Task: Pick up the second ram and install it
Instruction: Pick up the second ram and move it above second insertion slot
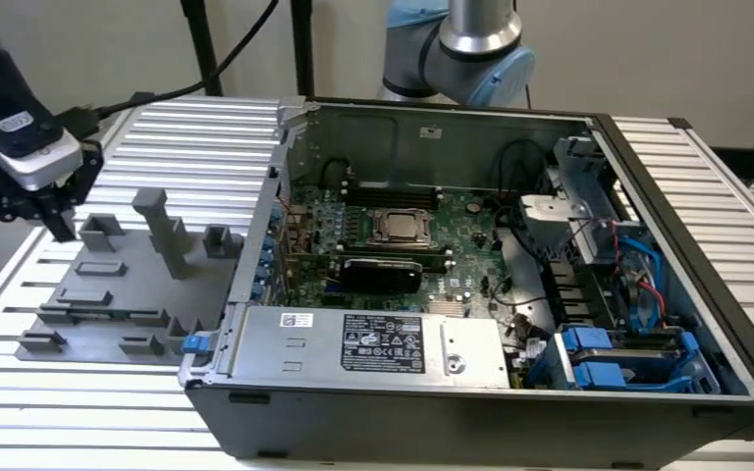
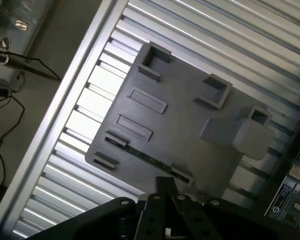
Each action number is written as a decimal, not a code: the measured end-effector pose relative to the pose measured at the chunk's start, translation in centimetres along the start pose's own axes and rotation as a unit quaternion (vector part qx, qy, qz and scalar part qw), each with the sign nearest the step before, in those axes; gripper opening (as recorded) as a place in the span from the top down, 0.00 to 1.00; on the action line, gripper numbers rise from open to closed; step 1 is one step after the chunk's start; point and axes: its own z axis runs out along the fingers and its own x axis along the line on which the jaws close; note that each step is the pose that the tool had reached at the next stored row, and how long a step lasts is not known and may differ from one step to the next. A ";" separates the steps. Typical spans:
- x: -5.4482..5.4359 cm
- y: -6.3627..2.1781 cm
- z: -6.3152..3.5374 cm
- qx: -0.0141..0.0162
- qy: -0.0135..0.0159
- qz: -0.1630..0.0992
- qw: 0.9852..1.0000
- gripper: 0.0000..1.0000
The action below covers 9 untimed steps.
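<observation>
Gripper (image 1: pixel 58 228): positioned at the exterior view's left, high above the near part of the grey holder plate (image 1: pixel 113 289), around the second ram. It is clear of the plate surface. In the wrist view the gripper (image 2: pixel 166 181) has its fingers drawn close together, and nothing is seen held between them.

Second ram (image 2: pixel 150 159): a thin green stick standing on its long edge in the holder plate (image 2: pixel 190 125). It is seated between two small end clips near the plate edge closest to the gripper. It is not touched by the gripper, whose tips are high above it.

Holder plate: lies flat on the ribbed aluminium tabletop (image 1: pixel 200 137). It carries two shallow rectangular recesses, several open square blocks and a taller post (image 1: pixel 161 231).

Computer case (image 1: pixel 482 417): stands open on the tabletop at the exterior view's right of the plate, just beside it. Inside are the green motherboard (image 1: pixel 471 257), the silver processor socket (image 1: pixel 403 228) near its middle and a black expansion card (image 1: pixel 377 270) just in front of the socket. A labelled silver power supply (image 1: pixel 364 343) sits along the near wall, with blue drive carriers (image 1: pixel 613 358) in the near corner at the exterior view's right.

Robot arm base (image 1: pixel 479 44): stands behind the case.
</observation>
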 end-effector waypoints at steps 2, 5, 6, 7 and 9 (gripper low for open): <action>0.0 0.00 0.14 0.000 0.001 -0.018 1.000 1.00; 0.0 -0.01 0.34 0.000 0.002 -0.045 0.999 1.00; 0.0 -0.02 0.41 0.000 0.002 -0.055 0.998 1.00; 0.0 -0.02 0.47 0.000 0.003 -0.064 0.998 1.00; 0.0 -0.02 0.61 -0.001 0.003 -0.082 0.997 1.00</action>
